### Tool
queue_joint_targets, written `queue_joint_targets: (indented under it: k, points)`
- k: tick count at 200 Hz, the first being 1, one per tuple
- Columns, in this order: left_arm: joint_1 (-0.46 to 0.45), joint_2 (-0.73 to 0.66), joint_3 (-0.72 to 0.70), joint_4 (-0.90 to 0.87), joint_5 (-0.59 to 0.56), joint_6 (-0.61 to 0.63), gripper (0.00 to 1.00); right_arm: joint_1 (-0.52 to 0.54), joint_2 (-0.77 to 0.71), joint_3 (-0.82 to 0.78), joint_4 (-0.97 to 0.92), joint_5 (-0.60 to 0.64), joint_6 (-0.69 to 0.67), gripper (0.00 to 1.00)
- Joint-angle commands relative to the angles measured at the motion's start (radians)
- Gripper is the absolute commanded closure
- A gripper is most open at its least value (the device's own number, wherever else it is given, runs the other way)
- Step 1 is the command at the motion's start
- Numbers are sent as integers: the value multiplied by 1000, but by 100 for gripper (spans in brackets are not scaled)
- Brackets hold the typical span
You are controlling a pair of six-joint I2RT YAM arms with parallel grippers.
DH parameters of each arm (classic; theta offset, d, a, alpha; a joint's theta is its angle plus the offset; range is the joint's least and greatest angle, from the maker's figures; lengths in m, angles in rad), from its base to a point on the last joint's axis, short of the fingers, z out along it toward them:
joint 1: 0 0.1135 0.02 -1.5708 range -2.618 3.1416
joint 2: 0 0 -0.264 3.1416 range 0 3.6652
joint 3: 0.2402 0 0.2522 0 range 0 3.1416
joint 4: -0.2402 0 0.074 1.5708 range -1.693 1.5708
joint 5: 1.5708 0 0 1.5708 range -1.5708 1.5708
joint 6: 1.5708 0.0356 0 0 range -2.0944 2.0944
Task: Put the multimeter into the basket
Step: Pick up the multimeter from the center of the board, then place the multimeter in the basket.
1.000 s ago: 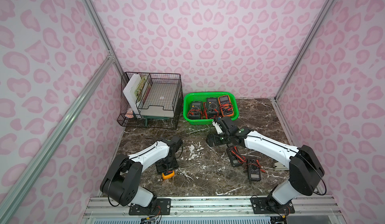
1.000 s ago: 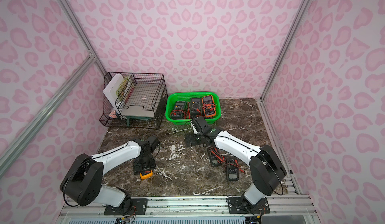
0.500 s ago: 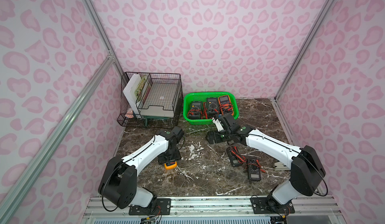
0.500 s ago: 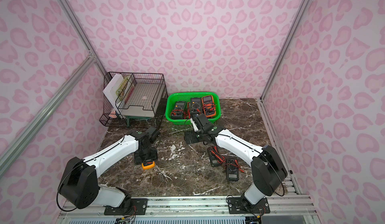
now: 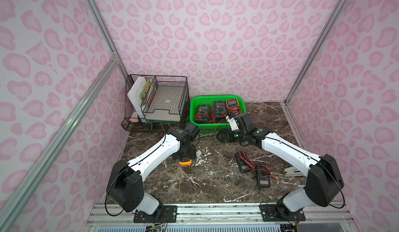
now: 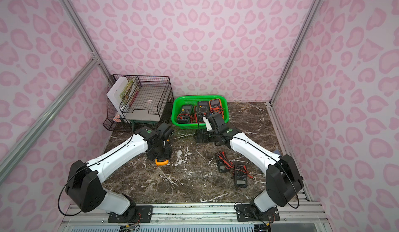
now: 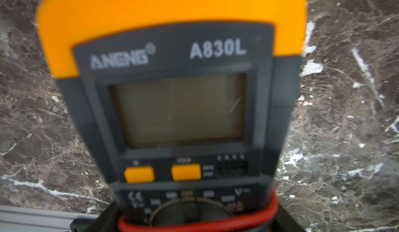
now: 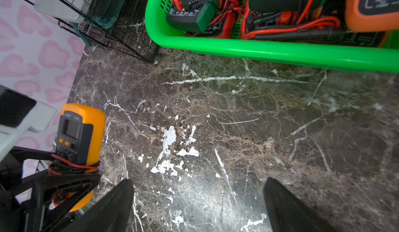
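My left gripper [image 5: 186, 155] is shut on the lower end of an orange and grey multimeter [image 5: 185, 162], which has a red lead wrapped round it. The multimeter's [image 7: 177, 90] screen end sticks out past the jaws, low over the marble. It also shows in a top view [image 6: 162, 161] and in the right wrist view [image 8: 79, 133]. The green basket [image 5: 216, 97] stands at the back and holds three multimeters. My right gripper [image 5: 224, 137] is open and empty just in front of the basket's [image 8: 259, 49] near rim; its fingertips [image 8: 127, 185] are over bare marble.
A black wire rack [image 5: 159, 99] with papers stands left of the basket. Two dark multimeters [image 5: 243, 165] [image 5: 263, 178] with loose red leads lie on the marble under the right arm. A grey object [image 5: 291, 172] lies by the right wall.
My left arm has carried the orange multimeter away from the front edge, back and to the right towards the basket. The right gripper has stayed open and moved only slightly.
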Motion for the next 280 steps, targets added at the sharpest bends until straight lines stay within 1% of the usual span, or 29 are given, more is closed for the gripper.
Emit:
queue_joint_targets:
  k: [1,78,85,125,192,247,280]
  points:
    - [-5,28,37,17,19,38,100,-13,-10,-8,27,-29,26,1]
    - [-19,168,222,35,36,114,100,-74,-56,-56,59,-62,70,1]
    - [-19,182,266,32,36,123,100,-76,-59,-61,62,-64,72,1]
    - [-19,262,392,20,32,178,100,-90,-72,-86,75,-58,83,1]
    - [-18,393,573,30,11,247,100,-103,-72,-120,122,-51,83,1]
    - [6,495,735,19,0,256,100,-108,-64,-128,154,-74,108,1]
    - [20,549,819,34,-12,268,100,-116,-63,-124,172,-82,96,1]
